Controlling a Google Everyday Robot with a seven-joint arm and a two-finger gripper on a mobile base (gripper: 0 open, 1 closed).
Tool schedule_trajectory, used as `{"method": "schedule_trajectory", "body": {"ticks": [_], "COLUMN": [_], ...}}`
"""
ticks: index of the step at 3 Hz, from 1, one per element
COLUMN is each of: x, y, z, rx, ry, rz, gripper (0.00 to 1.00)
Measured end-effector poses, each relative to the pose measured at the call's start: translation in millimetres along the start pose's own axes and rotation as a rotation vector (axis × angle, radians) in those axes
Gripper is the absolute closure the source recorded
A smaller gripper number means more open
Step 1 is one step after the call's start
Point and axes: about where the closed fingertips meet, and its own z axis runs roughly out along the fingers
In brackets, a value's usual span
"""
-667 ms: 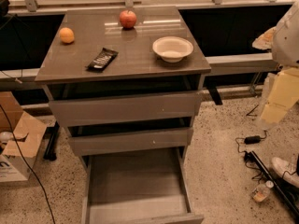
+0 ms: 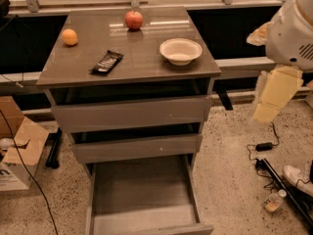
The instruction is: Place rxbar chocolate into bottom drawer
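Note:
The rxbar chocolate point(image 2: 106, 62), a flat black bar with white lettering, lies on the left half of the grey-brown cabinet top point(image 2: 146, 58). The bottom drawer point(image 2: 142, 214) is pulled out wide and nothing shows inside it. The two drawers above it are only slightly out. My arm hangs at the right edge of the view, and its gripper point(image 2: 275, 96), a pale yellowish part, points down beside the cabinet. It is well to the right of the bar, apart from it, and holds nothing that I can see.
On the cabinet top are an orange point(image 2: 70, 36), a red apple point(image 2: 133, 19) and a white bowl point(image 2: 180, 51). A cardboard box point(image 2: 19, 153) stands on the floor at the left. Cables and a small bottle point(image 2: 273, 201) lie on the floor at the right.
My arm at the right has shifted a little to the left, toward the cabinet. The bar and the drawers have not moved.

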Motion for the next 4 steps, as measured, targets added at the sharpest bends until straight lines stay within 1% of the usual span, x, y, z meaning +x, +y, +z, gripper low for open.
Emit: {"method": "schedule_trajectory", "body": {"ticks": [1, 2, 3, 4], "x": [-47, -98, -129, -156], "y": [0, -9, -23, -41], "z": [14, 28, 45, 60], "rx": [-0.028, -0.062, -0.125, -0.175], "ry": [-0.082, -0.203, -0.339, -0.446], "rz": [-0.076, -0.135, -0.148, -0.15], "gripper": [0.0, 0.0, 0.0, 0.0]}}
